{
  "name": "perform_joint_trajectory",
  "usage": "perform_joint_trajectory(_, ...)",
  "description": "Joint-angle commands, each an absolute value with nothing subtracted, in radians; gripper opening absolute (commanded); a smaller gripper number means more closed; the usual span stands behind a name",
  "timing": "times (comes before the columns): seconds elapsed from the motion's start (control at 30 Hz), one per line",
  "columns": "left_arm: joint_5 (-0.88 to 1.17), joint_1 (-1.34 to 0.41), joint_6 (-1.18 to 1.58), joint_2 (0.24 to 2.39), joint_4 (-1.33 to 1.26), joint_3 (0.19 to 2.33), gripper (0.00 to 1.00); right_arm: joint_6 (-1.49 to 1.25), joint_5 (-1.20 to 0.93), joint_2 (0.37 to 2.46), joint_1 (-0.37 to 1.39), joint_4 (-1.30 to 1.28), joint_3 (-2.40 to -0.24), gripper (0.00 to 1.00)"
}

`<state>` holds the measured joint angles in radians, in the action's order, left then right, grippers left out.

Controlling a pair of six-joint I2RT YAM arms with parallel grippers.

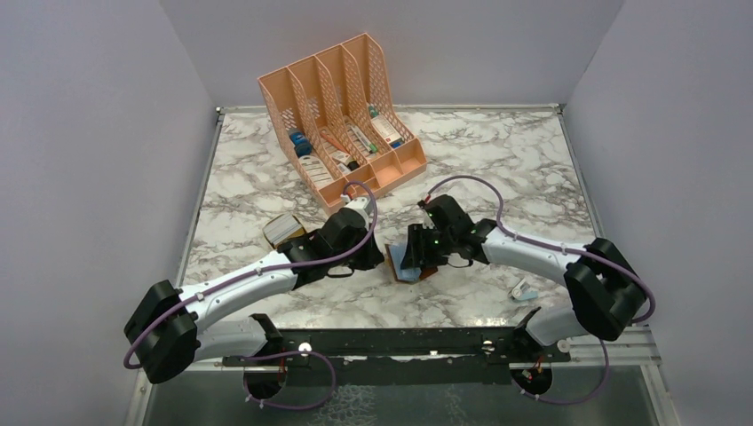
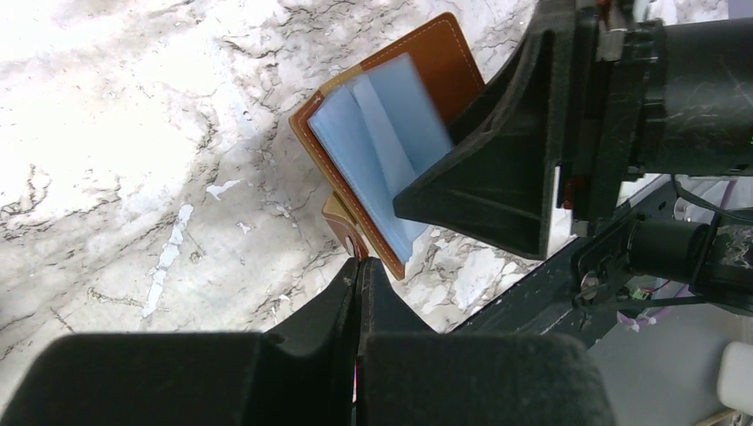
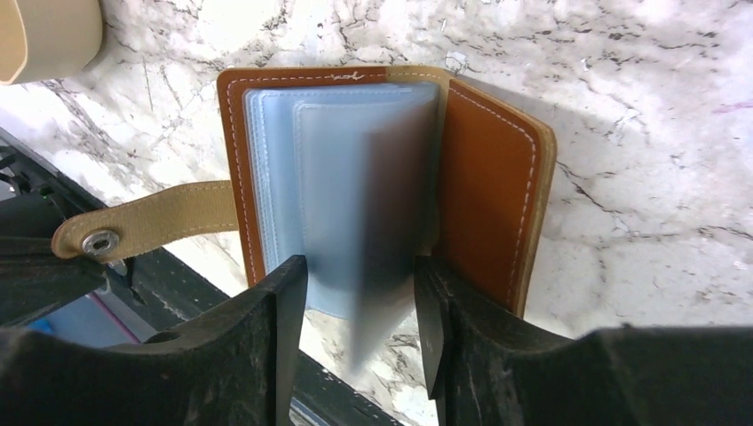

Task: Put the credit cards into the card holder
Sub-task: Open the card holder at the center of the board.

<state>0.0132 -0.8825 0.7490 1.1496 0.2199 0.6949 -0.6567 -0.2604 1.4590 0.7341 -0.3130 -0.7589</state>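
Note:
The card holder (image 1: 417, 269) lies open on the marble between my two grippers. It is brown, with pale blue sleeves (image 3: 293, 177) inside, and it also shows in the left wrist view (image 2: 444, 62). My left gripper (image 2: 360, 264) is shut, its tips on the edge of the holder's tan snap tab (image 3: 142, 226). My right gripper (image 3: 360, 293) is open and straddles an upright, blurred blue-grey leaf or card (image 3: 377, 222) at the holder's near edge; I cannot tell which it is. A small stack of cards (image 1: 282, 231) lies left of my left gripper (image 1: 377, 257).
A large peach slotted organizer (image 1: 342, 115) with small items in it stands at the back. A small white and blue item (image 1: 524, 288) lies near the right arm's base. The black front rail (image 1: 400, 342) runs along the table's front edge.

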Motion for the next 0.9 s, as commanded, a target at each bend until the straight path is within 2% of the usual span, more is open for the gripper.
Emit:
perform_joint_trajectory(0.0,-0.028,-0.877,0.751,1.128,0.229,0.673,0.0,-0.667,-0.171,1.403,0.741,-0.319,-0.742,0.5)
perform_joint_trajectory(0.3,-0.031,-0.877,0.755,1.121,0.225,0.661,0.0,-0.661,-0.041,1.393,0.741,-0.422,-0.77,0.5)
perform_joint_trajectory(0.63,-0.022,-0.877,0.734,1.143,0.232,0.676,0.0,-0.66,0.103,1.36,0.741,-0.549,-0.816,0.57)
perform_joint_trajectory(0.87,-0.02,-0.877,0.736,1.163,0.221,0.677,0.0,-0.645,0.171,1.368,0.741,-0.609,-0.855,0.56)
